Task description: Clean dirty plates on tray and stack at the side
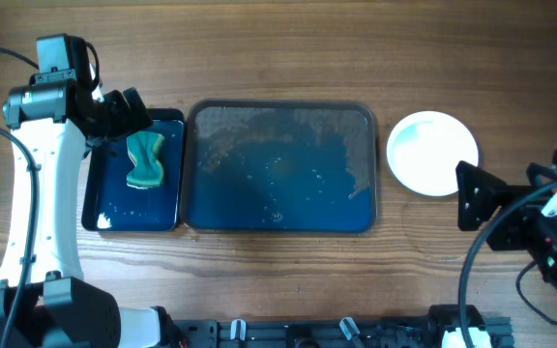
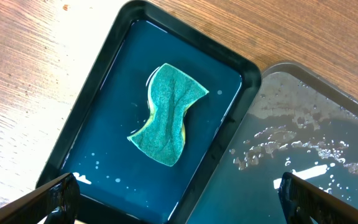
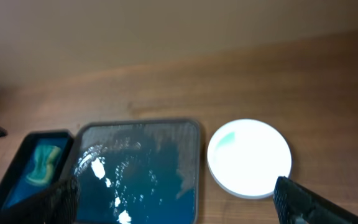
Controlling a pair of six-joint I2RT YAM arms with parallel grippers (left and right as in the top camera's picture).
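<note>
Your white plate lay flat on the bare wood just right of the big tray, off it; it's round, so no long axis. Big tray ran L-R and held water w/ foam flecks. Small tray, long axis far-near, held blue water + the sponge, lying lengthwise along it. Your left claw hung over the small tray, fingers spread wide, nothing in them. Right claw was likewise wide, empty.

text: none legible | labels: none | numbers: none
</note>
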